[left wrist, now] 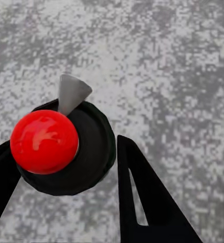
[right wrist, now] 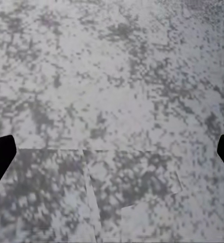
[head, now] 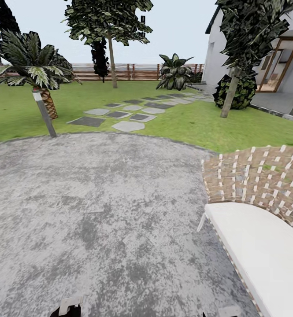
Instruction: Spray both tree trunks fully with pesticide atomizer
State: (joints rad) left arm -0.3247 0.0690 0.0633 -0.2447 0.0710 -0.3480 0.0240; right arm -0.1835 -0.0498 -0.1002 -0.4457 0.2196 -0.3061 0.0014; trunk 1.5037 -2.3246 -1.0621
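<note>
The pesticide atomizer (left wrist: 66, 152) has a round black body, a glossy red ball top and a grey cone nozzle. It sits between the two black fingers of my left gripper (left wrist: 63, 144), which is shut on its body above grey paving. My right gripper (right wrist: 112, 152) is open, its fingertips (right wrist: 0, 154) far apart over bare paving. Across the lawn (head: 14, 110) stand two tall trees. One trunk (head: 113, 61) is far back near the fence, the other trunk (head: 229, 99) leans at the right by the house.
A woven bench with a white cushion (head: 261, 246) stands close at my right. A short palm (head: 47, 103) and a thin grey lamp post (head: 45, 114) stand at the left edge of the round paved patio (head: 98, 211). Stepping stones (head: 128, 116) cross the grass towards the house (head: 278, 66).
</note>
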